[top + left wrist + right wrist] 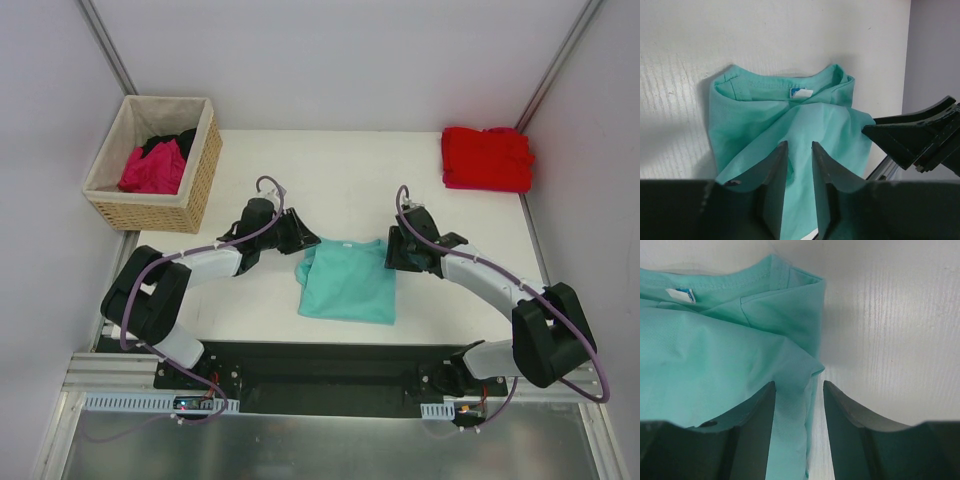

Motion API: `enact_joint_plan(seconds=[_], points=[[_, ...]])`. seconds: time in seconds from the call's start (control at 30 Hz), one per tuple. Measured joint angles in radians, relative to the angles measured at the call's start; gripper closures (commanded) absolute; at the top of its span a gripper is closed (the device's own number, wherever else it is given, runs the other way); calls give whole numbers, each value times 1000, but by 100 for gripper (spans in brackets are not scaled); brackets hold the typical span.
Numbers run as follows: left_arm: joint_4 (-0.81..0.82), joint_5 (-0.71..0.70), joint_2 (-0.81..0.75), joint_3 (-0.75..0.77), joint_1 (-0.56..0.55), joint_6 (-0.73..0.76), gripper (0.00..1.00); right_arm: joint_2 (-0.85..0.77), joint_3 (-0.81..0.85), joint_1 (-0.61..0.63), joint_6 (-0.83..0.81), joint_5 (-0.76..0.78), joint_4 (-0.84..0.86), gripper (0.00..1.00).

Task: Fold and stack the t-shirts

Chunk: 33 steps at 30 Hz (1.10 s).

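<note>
From above, the right tool point(392, 252) hides its own tips. The teal shirt point(348, 285) is cut off by the left edge in the right wrist view (its label point(800, 92) bears print too small to read). The black shirt point(166, 142) sits mostly hidden behind the magenta shirt point(153, 170) in the basket point(150, 208).

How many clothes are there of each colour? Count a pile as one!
teal shirt: 1
red pile: 1
magenta bundle, in the basket: 1
black bundle, in the basket: 1
Total: 4
</note>
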Motion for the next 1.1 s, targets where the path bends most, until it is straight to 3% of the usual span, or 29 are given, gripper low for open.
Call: enact_joint_plan(seconds=[0.1, 0.37, 1.1], points=[[3, 10, 5, 0, 0, -7, 61, 0, 0, -6, -2, 0, 0, 54], [9, 23, 5, 0, 0, -12, 66, 0, 0, -14, -4, 0, 0, 54], [14, 38, 4, -4, 0, -17, 66, 38, 3, -22, 2, -11, 10, 59]])
